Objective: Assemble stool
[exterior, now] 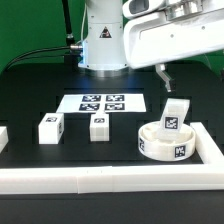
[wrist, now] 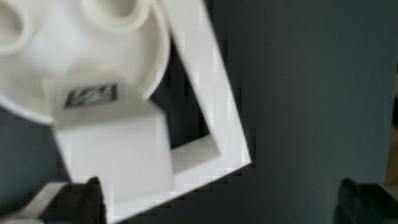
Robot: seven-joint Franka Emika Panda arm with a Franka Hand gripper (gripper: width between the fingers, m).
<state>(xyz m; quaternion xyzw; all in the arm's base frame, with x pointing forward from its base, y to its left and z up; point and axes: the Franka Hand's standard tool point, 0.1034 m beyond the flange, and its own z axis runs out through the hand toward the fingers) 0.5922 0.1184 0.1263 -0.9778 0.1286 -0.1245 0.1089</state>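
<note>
The round white seat (exterior: 165, 147) lies in the corner of the rails at the exterior view's right. One tagged leg block (exterior: 176, 114) stands upright in it, tilted slightly. Two more leg blocks (exterior: 51, 127) (exterior: 98, 126) stand on the black table to the left. My gripper (exterior: 162, 74) hangs above and just in front of the standing block. In the wrist view the seat (wrist: 71, 50) and the leg block (wrist: 111, 150) lie near one dark fingertip (wrist: 71, 200). The gripper (wrist: 222, 205) is open and holds nothing.
The marker board (exterior: 101, 103) lies flat behind the two loose blocks. White border rails (exterior: 110, 178) run along the front and the right side (exterior: 210, 145), and their corner shows in the wrist view (wrist: 217, 110). The robot base (exterior: 100, 45) stands at the back.
</note>
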